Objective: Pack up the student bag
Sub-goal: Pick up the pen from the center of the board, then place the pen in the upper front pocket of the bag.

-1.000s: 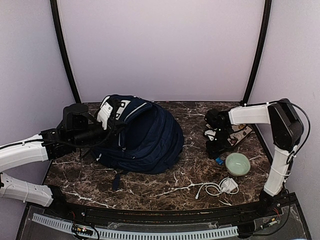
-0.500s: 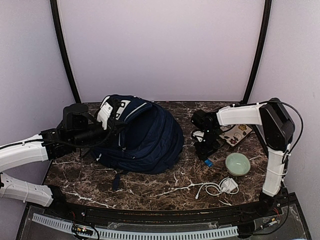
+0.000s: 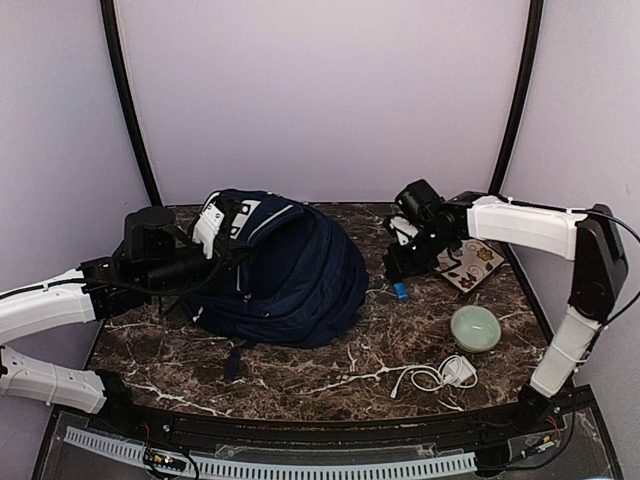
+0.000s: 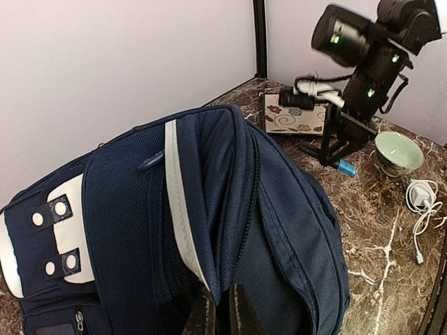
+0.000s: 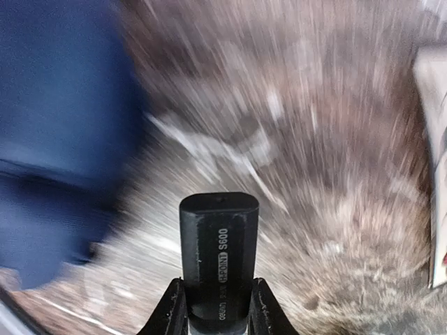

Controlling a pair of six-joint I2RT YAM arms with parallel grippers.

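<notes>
The right claw (image 3: 403,266) pinches a black marker (image 5: 218,244), long axis near upright, blue cap down. The student bag (image 3: 285,270) lies on the table (image 3: 330,375) near its nine o'clock. The left claw (image 4: 222,314) is pressed together on the bag's zip edge.

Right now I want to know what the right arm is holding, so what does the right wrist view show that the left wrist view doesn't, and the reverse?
Only the right wrist view: white lettering on the black marker, clamped in the right gripper; everything else is blurred. Only the left wrist view: the marker's blue tip, the green bowl, white charger, patterned notebook, and the left gripper pinched on the student bag at its rim. Both: the marker, student bag and marble table.
</notes>
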